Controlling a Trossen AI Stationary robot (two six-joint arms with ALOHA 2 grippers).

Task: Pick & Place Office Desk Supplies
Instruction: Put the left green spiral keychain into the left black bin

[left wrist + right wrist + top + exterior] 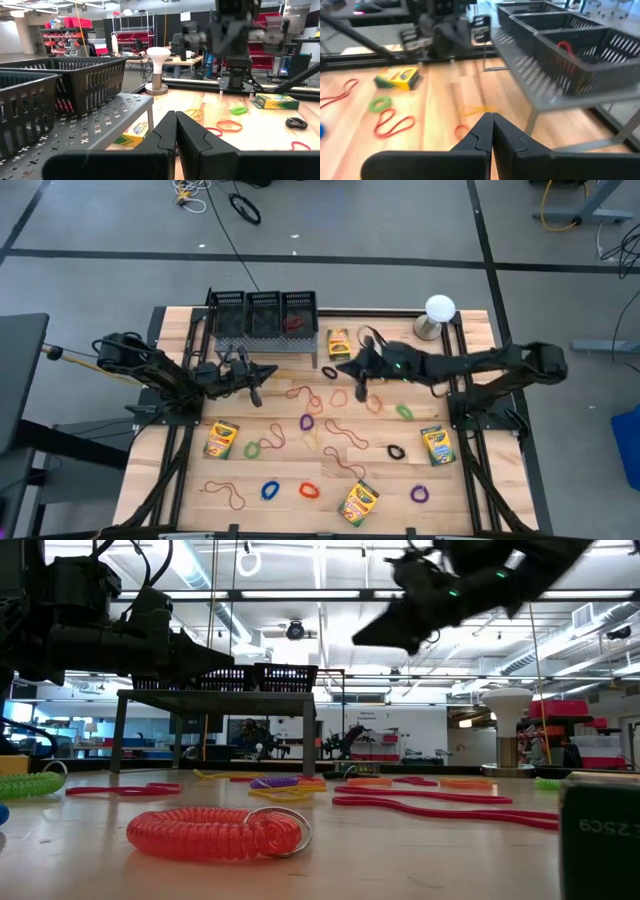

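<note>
Your right pincer (361,392) hangs empty, fingers pressed together, above the bands (337,427) strewn on the desk (470,495); the left pincer (256,395), also closed, waits beside the baskets (265,313), one holding a red band (564,48)

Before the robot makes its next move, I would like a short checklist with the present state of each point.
1. Right gripper empty: ok, the fingers are shut together with nothing between them.
2. Left gripper empty: ok, shut, nothing held, beside the metal shelf.
3. Right gripper clear of the table: ok, the low view shows it raised above the surface.
4. Supplies left to pick: not ok, many rubber bands and four crayon boxes lie on the table.
5. Baskets reachable: ok, open on top.
6. Basket contents: cannot tell fully; something red lies in one.
</note>
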